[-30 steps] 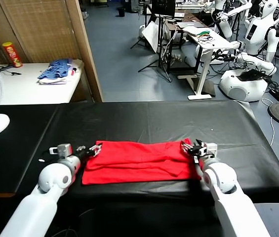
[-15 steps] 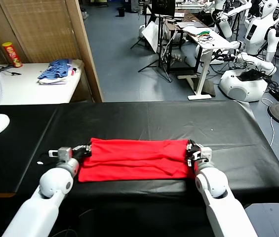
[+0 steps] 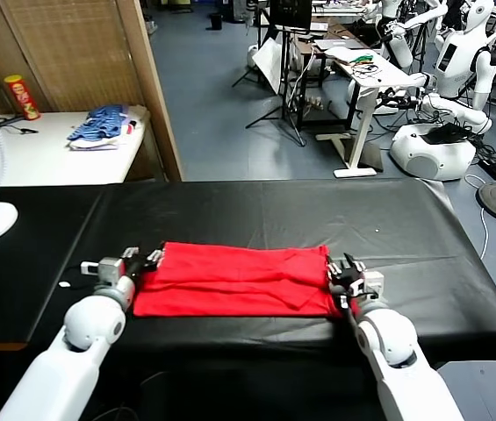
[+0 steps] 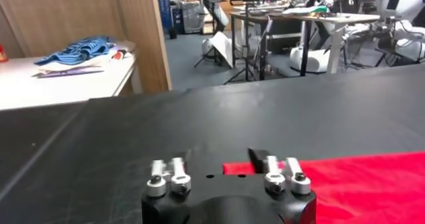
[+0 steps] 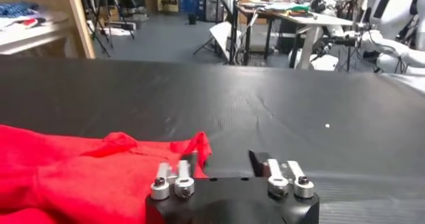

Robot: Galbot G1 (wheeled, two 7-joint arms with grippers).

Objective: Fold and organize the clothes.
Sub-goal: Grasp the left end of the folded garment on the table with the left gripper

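Black table (image 3: pixel 230 210), folded red T-shirt (image 3: pixel 230 281) near front edge

R gripper (image 5: pixel 219 162) fingers apart, red T-shirt (image 5: pixel 73 172) bunched beside, black table (image 5: pixel 279 106)

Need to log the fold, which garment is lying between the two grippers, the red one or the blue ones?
The bright red cotton T-shirt, on the black table.

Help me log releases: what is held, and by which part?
Nothing is held: the left gripper and right gripper stand open at the red T-shirt's two ends.
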